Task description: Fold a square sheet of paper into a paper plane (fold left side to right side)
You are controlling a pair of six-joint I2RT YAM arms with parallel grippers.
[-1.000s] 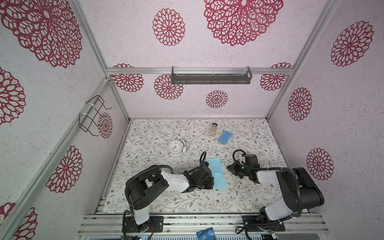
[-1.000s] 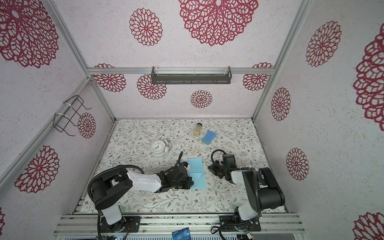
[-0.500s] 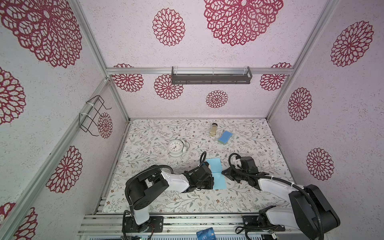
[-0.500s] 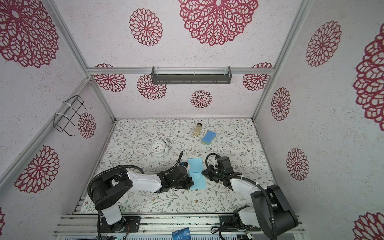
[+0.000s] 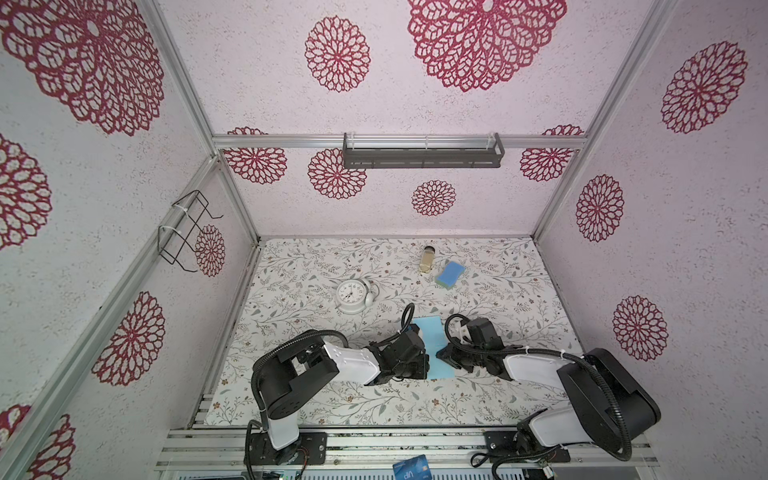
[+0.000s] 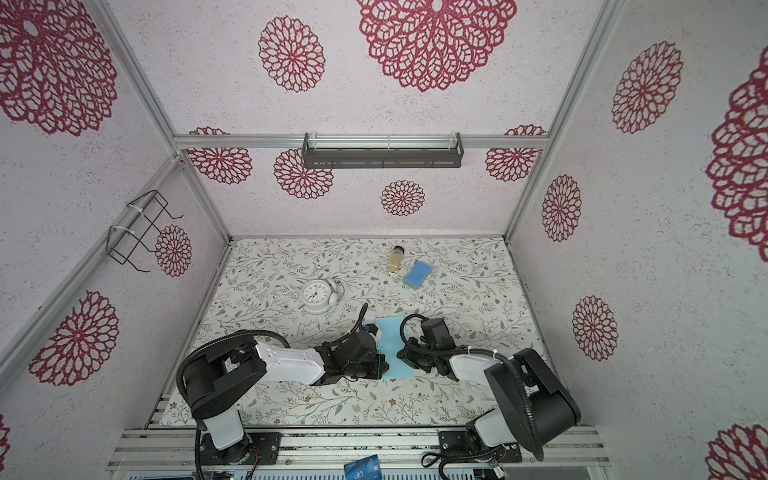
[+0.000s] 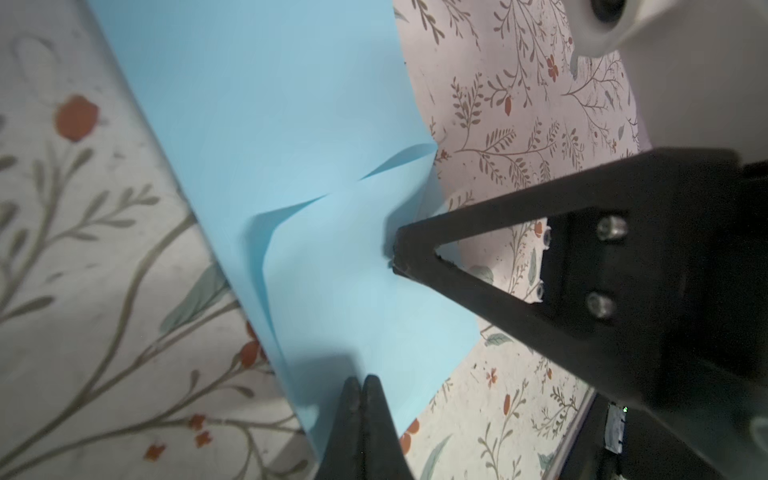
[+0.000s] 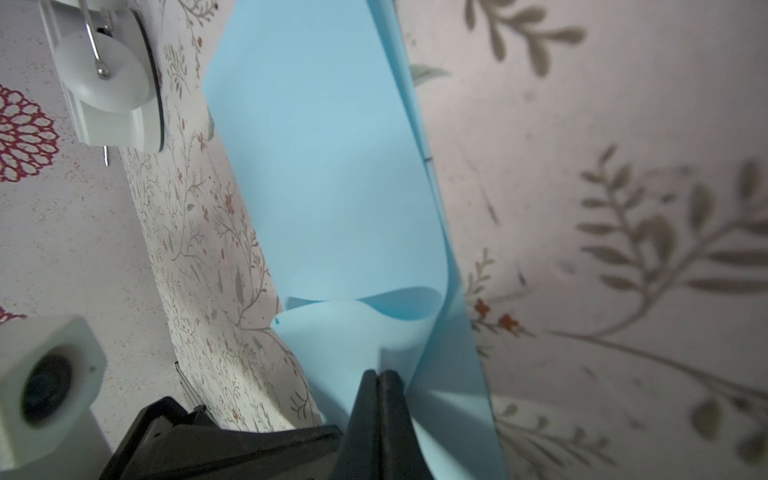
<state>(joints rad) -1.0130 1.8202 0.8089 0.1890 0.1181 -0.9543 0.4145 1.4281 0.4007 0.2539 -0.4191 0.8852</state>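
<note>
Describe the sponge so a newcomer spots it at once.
On the floral tabletop, look to the far end, right of the white clock. Beside a small jar lies the sponge: thick, green underneath, unlike the thin, pale-blue paper lying nearer the front.

arms [image 5: 351,365]: white, black joints | cables [image 5: 254,382]: black | right gripper [image 7: 395,257]: black, silver screws

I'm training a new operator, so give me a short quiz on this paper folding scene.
1. True or false: the left gripper and the right gripper are both shut.
2. Nearest the thick blue sponge with green underside: A. small clear bottle; B. round white clock; C. dark blue card.
3. What thin light blue thing lies between the grippers?
Key: 1 true; 2 A; 3 the sheet of paper.
</note>
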